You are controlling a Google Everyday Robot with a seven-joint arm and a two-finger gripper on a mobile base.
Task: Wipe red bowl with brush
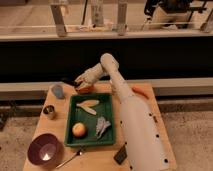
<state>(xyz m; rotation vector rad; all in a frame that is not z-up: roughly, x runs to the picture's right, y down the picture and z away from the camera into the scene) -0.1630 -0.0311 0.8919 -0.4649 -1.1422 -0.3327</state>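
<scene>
Landmark for all positions: the green tray (111,136) at the centre of the wooden table (161,145).

Arm pose: the white arm (134,125) rises from the table's near right edge, runs along the right side of the tray, bends at an elbow beyond the tray's far right corner, and turns its forearm left and downward. The gripper (80,83) sits just past the tray's far left corner, directly over the red bowl (84,89).

Gripper state: the claw is clenched. A slim dark brush (69,81) projects to the left from the gripper, tilted above the bowl's left rim; the exact contact with the bowl cannot be resolved.

Task object: the red bowl rests on the table, touching or just beyond the tray's far edge.

Tray contents: a banana (88,105) in the far half, an apple (79,130) in the near left part, a grey crumpled item (103,126) beside the apple.

Outside the tray:
- blue-grey cup (58,91), left of the far corner
- metal can (49,111), left
- purple bowl (45,150), near left
- metal spoon (71,157), near edge
- black block (120,155), near right
- orange carrot-like item (140,91), far right
</scene>
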